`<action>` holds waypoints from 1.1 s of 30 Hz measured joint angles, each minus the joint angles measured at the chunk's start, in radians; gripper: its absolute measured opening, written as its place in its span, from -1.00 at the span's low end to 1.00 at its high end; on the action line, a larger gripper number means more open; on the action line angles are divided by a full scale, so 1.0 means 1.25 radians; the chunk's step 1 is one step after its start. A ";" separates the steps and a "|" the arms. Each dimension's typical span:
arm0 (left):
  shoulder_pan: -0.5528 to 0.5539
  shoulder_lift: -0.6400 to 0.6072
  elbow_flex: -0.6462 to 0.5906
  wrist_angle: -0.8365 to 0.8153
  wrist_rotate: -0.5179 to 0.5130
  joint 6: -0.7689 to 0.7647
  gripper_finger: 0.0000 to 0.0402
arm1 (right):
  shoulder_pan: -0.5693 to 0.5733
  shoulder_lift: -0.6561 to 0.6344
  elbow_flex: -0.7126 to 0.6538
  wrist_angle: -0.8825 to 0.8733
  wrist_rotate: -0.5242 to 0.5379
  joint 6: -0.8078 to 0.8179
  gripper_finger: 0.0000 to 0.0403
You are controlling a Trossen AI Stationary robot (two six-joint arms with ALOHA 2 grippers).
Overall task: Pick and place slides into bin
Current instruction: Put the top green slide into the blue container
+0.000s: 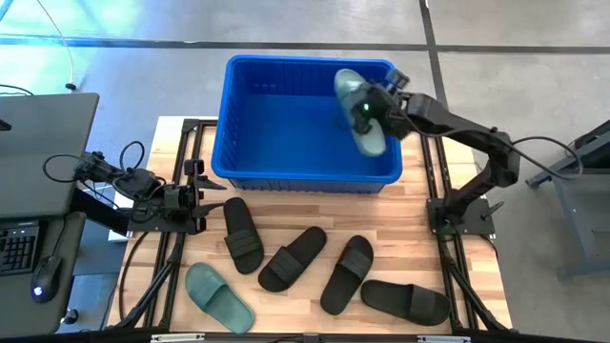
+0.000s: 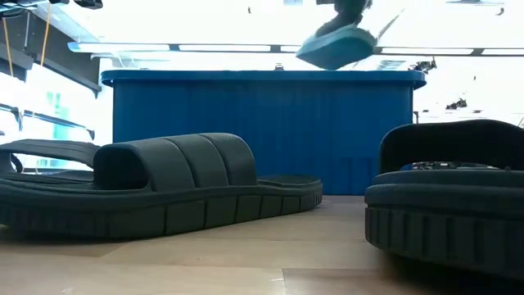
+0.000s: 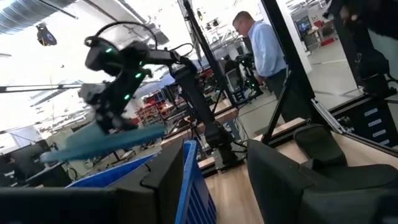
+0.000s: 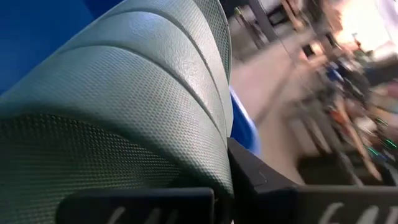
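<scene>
Above bin [image 1: 238, 114] — green slide [image 1: 355, 105] between jaws

You get even, soft overhead light from above the table, with only faint shadows beneath the black rubber slides [image 1: 303, 257] on the pale wooden tabletop [image 1: 410, 224]; at table height the room behind the bright blue ribbed plastic bin [image 2: 262, 135] is blown out to white, and the near black sandal [image 2: 446, 201] is soft; the right wrist's background is smeared with blur past the sage green textured sandal [image 4: 124, 106]; your left wrist picture tilts, glaring windows behind.
</scene>
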 joint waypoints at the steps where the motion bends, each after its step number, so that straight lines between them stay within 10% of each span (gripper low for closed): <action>1: 0.000 0.000 0.000 0.000 0.000 0.000 -0.20 | -0.015 0.000 -0.023 0.062 -0.025 -0.033 -1.00; 19: 0.000 0.000 0.000 -0.041 0.000 -0.002 -0.20 | -0.180 0.001 -0.427 0.436 -0.072 -0.137 -1.00; 33: 0.000 0.000 0.000 -0.039 0.000 -0.002 -0.20 | -0.222 0.001 -0.453 0.474 -0.206 -0.135 -0.77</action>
